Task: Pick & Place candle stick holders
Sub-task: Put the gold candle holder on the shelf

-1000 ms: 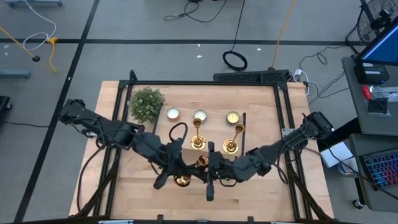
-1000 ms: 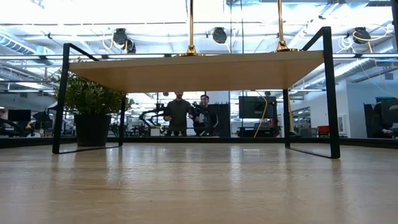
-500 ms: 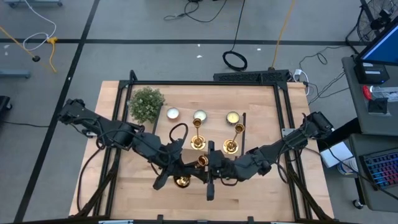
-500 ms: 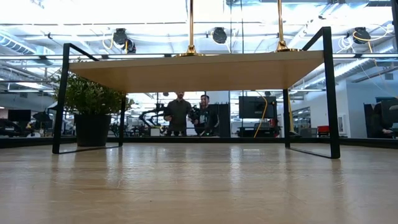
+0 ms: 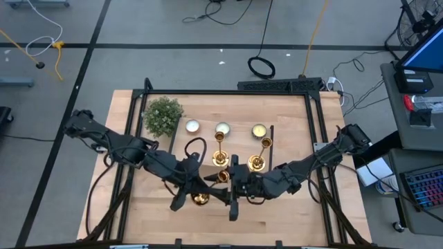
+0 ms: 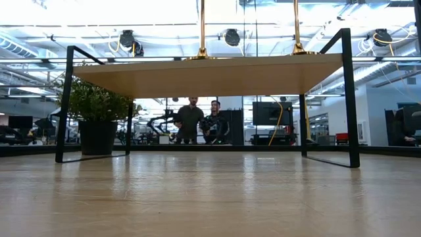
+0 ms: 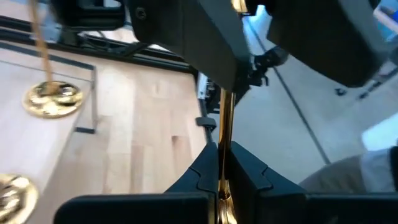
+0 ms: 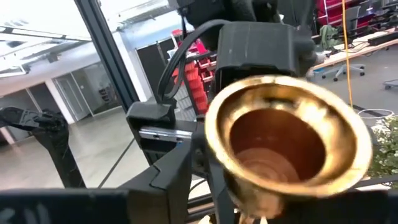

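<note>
Two brass candle stick holders (image 5: pixel 220 149) stand placed on the shelf (image 5: pixel 291 124); third holder (image 5: pixel 211 187) pinched by left claw (image 7: pixel 222 165), right claw (image 5: pixel 234 185) spread beside it.

Bright even overhead light; ceiling glare in low view; wrist views blurred.

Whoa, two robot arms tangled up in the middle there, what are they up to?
They are handling a brass candle stick holder. The left gripper is shut on its thin stem, and the right gripper sits right at its cup end. Two other holders stand upright on the wooden shelf, before three tealights.
</note>
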`<state>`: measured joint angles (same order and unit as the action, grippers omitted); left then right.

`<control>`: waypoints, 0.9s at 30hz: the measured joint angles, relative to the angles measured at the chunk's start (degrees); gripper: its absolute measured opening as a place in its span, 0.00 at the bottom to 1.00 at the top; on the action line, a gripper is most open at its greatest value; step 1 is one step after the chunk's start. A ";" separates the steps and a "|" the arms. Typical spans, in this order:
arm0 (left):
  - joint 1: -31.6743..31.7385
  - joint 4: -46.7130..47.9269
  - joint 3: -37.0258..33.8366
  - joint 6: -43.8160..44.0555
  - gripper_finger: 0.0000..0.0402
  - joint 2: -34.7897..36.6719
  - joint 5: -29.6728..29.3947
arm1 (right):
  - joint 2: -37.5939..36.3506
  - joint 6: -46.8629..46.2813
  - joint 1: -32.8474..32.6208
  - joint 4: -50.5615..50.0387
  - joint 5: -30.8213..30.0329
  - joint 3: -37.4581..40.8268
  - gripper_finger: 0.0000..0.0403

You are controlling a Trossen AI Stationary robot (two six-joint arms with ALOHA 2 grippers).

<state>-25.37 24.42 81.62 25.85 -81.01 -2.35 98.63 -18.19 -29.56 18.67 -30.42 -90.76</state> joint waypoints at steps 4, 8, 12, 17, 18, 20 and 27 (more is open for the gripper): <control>-1.05 2.50 0.00 0.26 0.04 1.55 -5.22 | 0.00 0.04 0.04 0.55 -0.38 0.00 0.41; -2.40 6.67 0.00 0.49 0.04 4.30 -11.94 | 0.09 0.05 0.22 1.91 -0.91 0.02 0.43; -3.92 9.45 0.00 1.53 0.04 7.57 -18.76 | 0.09 0.04 0.28 3.24 -1.35 0.02 0.44; -5.72 14.46 -0.12 4.09 0.04 10.47 -31.38 | 0.08 0.54 -0.05 5.62 1.63 0.00 0.44; -5.90 14.61 -0.12 4.79 0.04 10.84 -33.59 | 0.04 0.83 -0.45 5.83 2.37 0.00 0.44; -6.32 15.85 0.02 6.03 0.04 11.33 -35.83 | 0.03 1.71 -1.10 7.44 3.44 0.00 0.44; -7.44 18.50 -0.09 7.32 0.04 11.69 -37.23 | -0.48 4.26 -0.86 10.72 2.87 0.00 0.44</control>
<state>-32.82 42.92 81.54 33.16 -69.32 -39.58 98.15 -13.93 -30.42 29.39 -27.55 -90.76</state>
